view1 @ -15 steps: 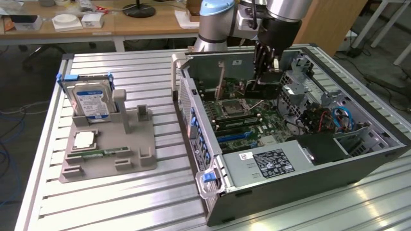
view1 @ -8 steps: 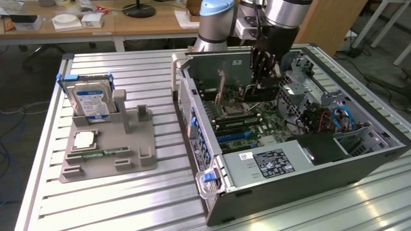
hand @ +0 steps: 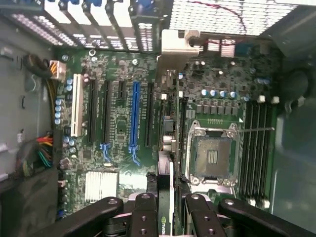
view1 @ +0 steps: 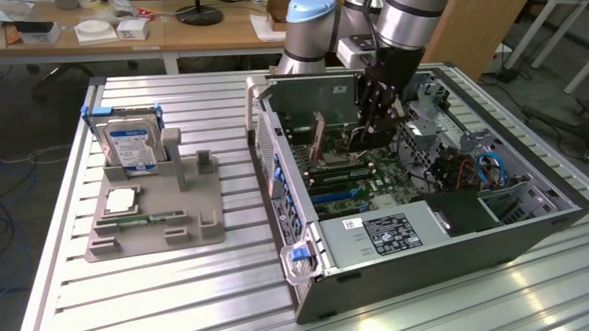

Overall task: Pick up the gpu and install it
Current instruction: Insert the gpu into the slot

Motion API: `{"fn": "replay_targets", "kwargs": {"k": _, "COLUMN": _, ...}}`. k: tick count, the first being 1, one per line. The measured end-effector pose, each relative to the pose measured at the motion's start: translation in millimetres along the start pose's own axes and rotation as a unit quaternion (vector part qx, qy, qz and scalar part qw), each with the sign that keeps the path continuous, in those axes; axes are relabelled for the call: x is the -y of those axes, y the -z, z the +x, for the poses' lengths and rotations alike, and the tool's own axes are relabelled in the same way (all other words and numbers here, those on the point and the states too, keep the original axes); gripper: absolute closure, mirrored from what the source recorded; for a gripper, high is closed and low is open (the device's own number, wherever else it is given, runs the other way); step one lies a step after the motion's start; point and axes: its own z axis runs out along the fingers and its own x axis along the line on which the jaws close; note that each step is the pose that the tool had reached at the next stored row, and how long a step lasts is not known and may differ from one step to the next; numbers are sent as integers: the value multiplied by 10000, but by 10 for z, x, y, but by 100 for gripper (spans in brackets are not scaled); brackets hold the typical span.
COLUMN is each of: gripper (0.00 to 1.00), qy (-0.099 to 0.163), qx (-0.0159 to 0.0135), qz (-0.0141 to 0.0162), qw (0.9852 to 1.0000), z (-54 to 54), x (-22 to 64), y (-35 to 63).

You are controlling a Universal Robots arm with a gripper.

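The gpu hangs edge-on over the green motherboard, between the blue slot and the CPU socket. Its grey metal bracket points toward the case's rear slot covers. My gripper is shut on the card's near end, with a black finger on each side of it. In the exterior view my gripper reaches down into the open computer case, and the gpu stands upright just above the board.
On the exterior view's left, a grey fixture holds a blue-labelled hard drive, a CPU and a RAM stick. Inside the case are the power supply, a drive cage and cables.
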Motion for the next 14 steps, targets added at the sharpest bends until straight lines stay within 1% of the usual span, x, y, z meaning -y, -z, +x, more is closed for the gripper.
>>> {"fn": "replay_targets", "kwargs": {"k": 5, "gripper": 73, "qy": 36, "qx": -6, "qz": 1, "qw": 10000, "z": 80, "x": -3, "y": -33}}
{"fn": "replay_targets", "kwargs": {"k": 8, "gripper": 73, "qy": 36, "qx": -19, "qz": 2, "qw": 10000, "z": 137, "x": -5, "y": -51}}
{"fn": "replay_targets", "kwargs": {"k": 10, "gripper": 73, "qy": 36, "qx": -23, "qz": 4, "qw": 10000, "z": 189, "x": -7, "y": -64}}
{"fn": "replay_targets", "kwargs": {"k": 12, "gripper": 73, "qy": 22, "qx": -23, "qz": 12, "qw": 10000, "z": 223, "x": -9, "y": -77}}
{"fn": "replay_targets", "kwargs": {"k": 14, "gripper": 73, "qy": -28, "qx": -22, "qz": 29, "qw": 10000, "z": 237, "x": -10, "y": -94}}
